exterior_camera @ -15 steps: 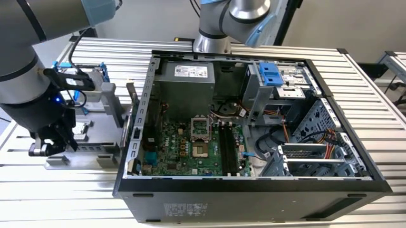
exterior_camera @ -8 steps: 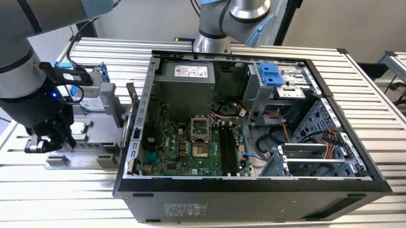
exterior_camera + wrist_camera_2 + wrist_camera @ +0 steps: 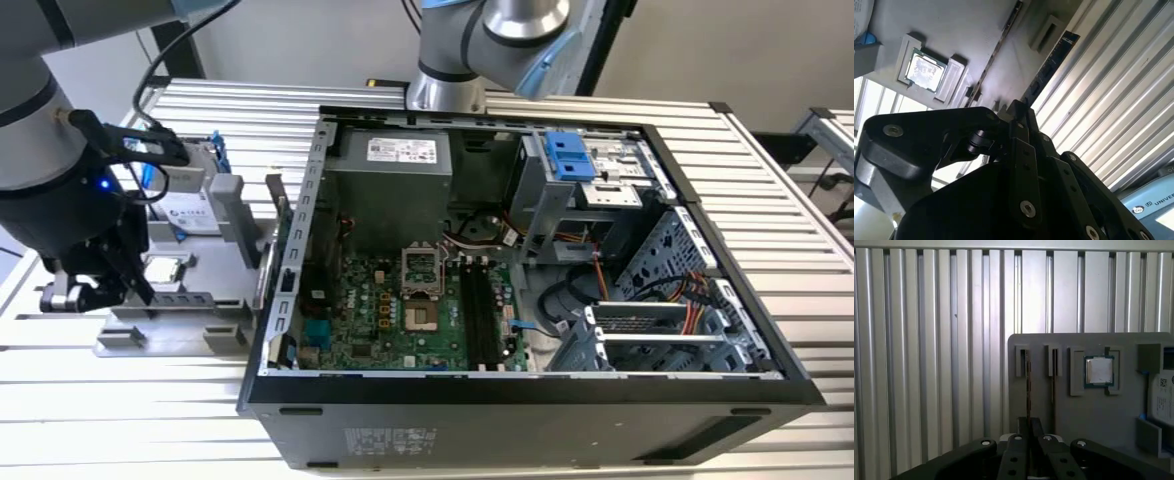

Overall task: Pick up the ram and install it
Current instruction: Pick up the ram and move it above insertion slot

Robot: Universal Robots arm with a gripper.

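A ribbed aluminium table stands before a plain pale wall.

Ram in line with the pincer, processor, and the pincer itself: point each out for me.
ram [image 3: 1027, 385], first wrist view, on its thin edge
processor [image 3: 1099, 371], first wrist view, on the middle of its silver lid
pincer [image 3: 1030, 424], first wrist view, on its tip
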